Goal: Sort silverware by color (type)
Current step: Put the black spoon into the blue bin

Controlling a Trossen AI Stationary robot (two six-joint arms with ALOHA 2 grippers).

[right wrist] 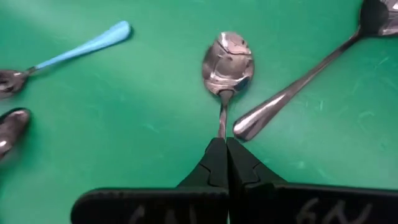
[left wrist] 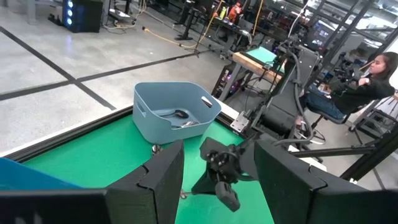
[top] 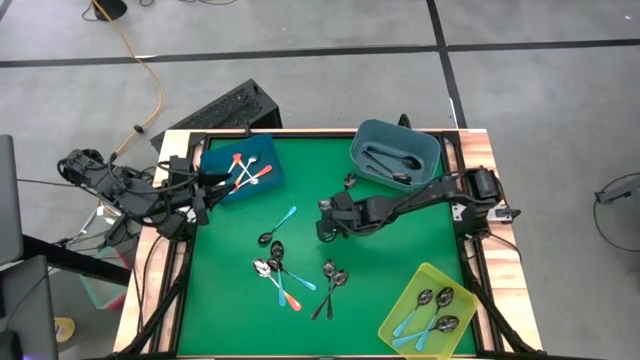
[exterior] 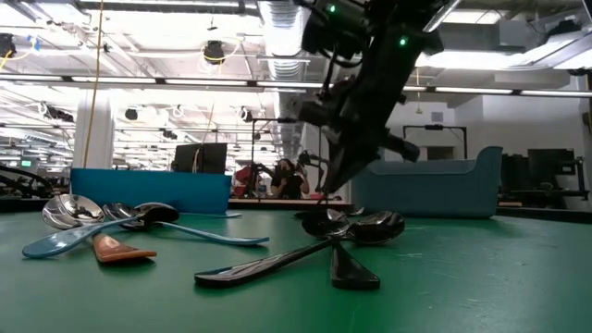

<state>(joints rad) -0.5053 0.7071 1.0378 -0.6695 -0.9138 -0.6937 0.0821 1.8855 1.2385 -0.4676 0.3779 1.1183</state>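
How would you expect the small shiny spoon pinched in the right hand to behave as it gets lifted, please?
The small shiny metal spoon looks rigid, so it should not flop. The right hand, shut on the thin neck just below the bowl, probably keeps the heavier bowl fairly steady. Its polished surface looks slippery, so it may slide out. It seems light for the hand.

The bench point(top: 230, 300) sits on a grey concrete floor point(top: 300, 25) crossed by dark tape lines point(top: 300, 55). An orange cable point(top: 150, 70) snakes over the floor beyond the bench's far left corner, and a black speckled box lies just off that same corner. Looking level across the bench, a big open workshop: long ceiling strip lights point(exterior: 139, 42), silver ducting point(exterior: 282, 37), dark monitors point(exterior: 199, 157) in the distance. A person point(left wrist: 364, 84) sits in a chair off past the bench's far side, near metal frames and another green-topped table point(left wrist: 264, 56).
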